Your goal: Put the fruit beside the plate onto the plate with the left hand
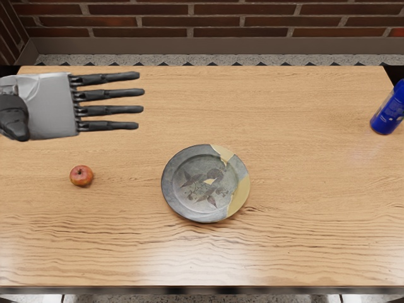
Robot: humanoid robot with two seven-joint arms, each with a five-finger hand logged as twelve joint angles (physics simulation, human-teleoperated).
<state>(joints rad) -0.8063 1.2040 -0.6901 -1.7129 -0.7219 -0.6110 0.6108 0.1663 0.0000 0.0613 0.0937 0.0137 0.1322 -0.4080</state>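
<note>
1. We look down on a wooden table (303, 208) with a wavy grain. A red brick wall (208, 16) runs behind it, beyond the plate.
2. The round plate (189, 189) lies flat near the middle of the table. It is grey and glazed, with a dark leaf-like pattern and a yellowish patch along its right side.
3. A blue bottle (388, 113) stands well to the right of the plate, partly cut off by the picture's border.
4. A small apple (81, 175), round and red-brown, sits on the wood to the left of the plate, near it but not touching.
5. The left hand (69, 105) comes in left of the plate and farther back. Its back is a pale grey block.
6. Its four dark fingers (107, 110) stretch straight out to the right, side by side with narrow gaps, holding nothing.
7. The apple lies on the near side of the hand, under the palm's edge in the picture, apart from every finger.
</note>
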